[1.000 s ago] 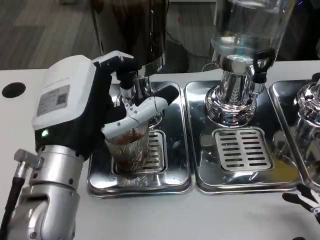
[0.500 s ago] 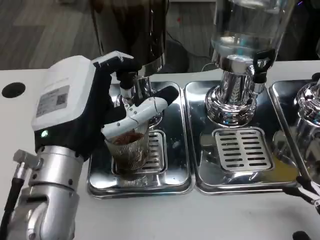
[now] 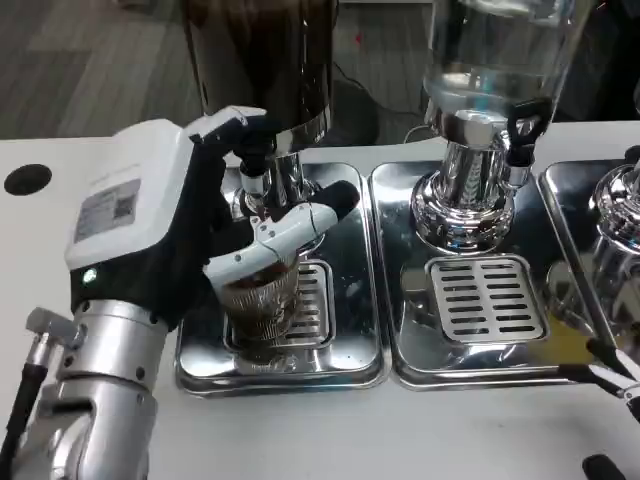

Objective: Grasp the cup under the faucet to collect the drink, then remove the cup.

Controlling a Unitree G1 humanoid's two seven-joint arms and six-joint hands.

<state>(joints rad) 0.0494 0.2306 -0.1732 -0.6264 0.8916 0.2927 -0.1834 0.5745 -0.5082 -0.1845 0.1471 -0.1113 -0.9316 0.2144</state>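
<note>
The cup (image 3: pixel 262 302) stands on the slotted grate (image 3: pixel 312 300) of the left drip tray (image 3: pixel 352 330), right under the faucet (image 3: pixel 254 178) of the dark drink dispenser (image 3: pixel 262 60). The left hand (image 3: pixel 190 235) holds the tap handle above it: a white and black finger reaches over the cup's rim on the near side while the palm is up to the left, so the cup is closed in from above by hand and faucet. To its right the tray floor lies bare as far as the raised tray edge, and in front a narrow strip of tray separates it from the white worktop (image 3: pixel 330 430). The cup is clear ribbed glass, upright, with brown drink showing through its wall; how high the drink stands I cannot tell under the finger. Beside this tray, edges nearly touching, sits a second drip tray (image 3: pixel 420 340) under a clear-tank dispenser (image 3: pixel 478 120) with a chrome base and a black tap handle. At the lower right corner only the dark fingertips of the right hand (image 3: pixel 610 375) reach over the worktop's edge, and they are spread wide
</note>
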